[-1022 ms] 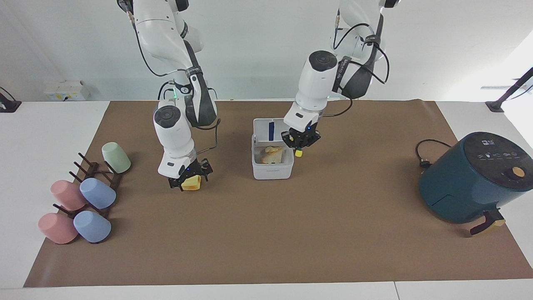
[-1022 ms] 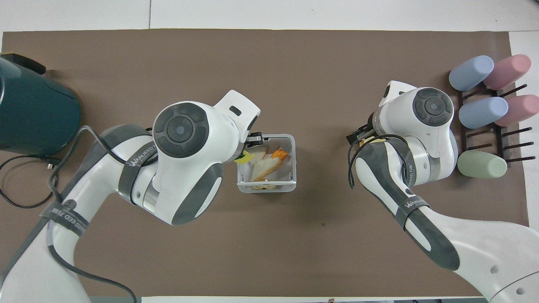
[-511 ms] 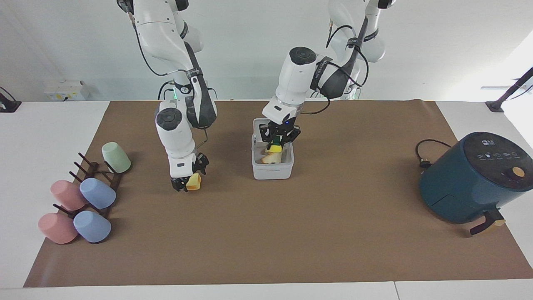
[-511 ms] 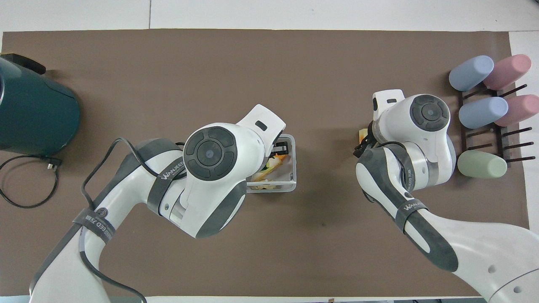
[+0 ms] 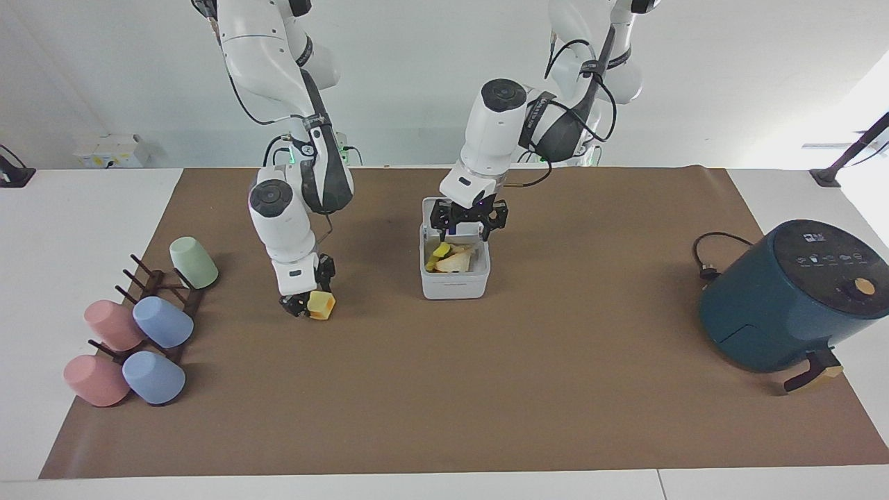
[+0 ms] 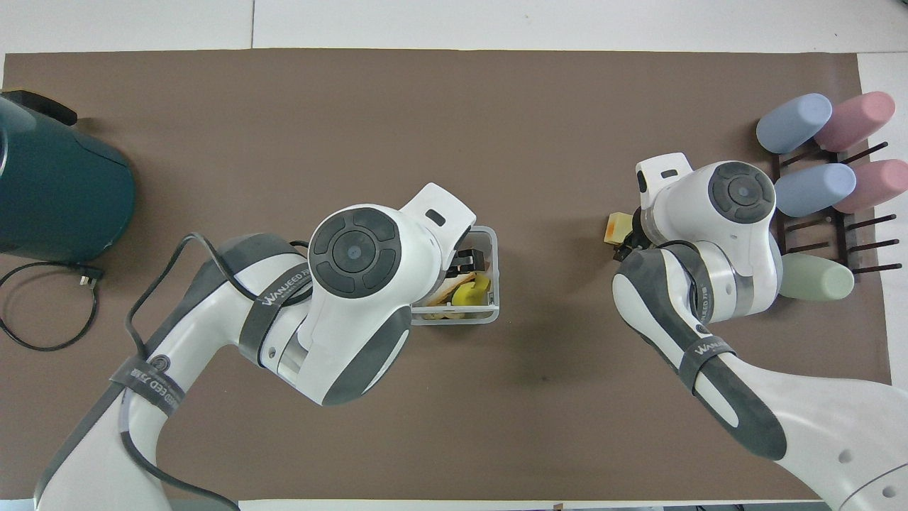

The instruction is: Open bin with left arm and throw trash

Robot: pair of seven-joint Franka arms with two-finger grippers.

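Observation:
The white bin [image 5: 455, 285] stands open at the middle of the mat, its lid [image 5: 426, 208] tipped up on the side nearer the robots. Inside lie the pale wedge [image 5: 460, 263] and the yellow-and-green sponge piece [image 5: 439, 251]. My left gripper [image 5: 467, 228] hangs open and empty just over the bin's opening. In the overhead view the left arm covers much of the bin [image 6: 492, 284]; the sponge piece [image 6: 468, 291] shows inside. My right gripper [image 5: 305, 303] is closing on the yellow orange-edged slice [image 5: 321, 304] low over the mat, toward the right arm's end; the slice [image 6: 616, 227] also shows from above.
A dark teal air fryer [image 5: 785, 292] with a black cable [image 5: 707, 260] stands at the left arm's end. A dark rack [image 5: 160, 292] with several pastel cups [image 5: 161, 322] lies at the right arm's end, beside the right gripper.
My left gripper moved over the bin, opened and let the sponge piece drop in. My right arm turned its wrist and came down a little, starting to close on the slice.

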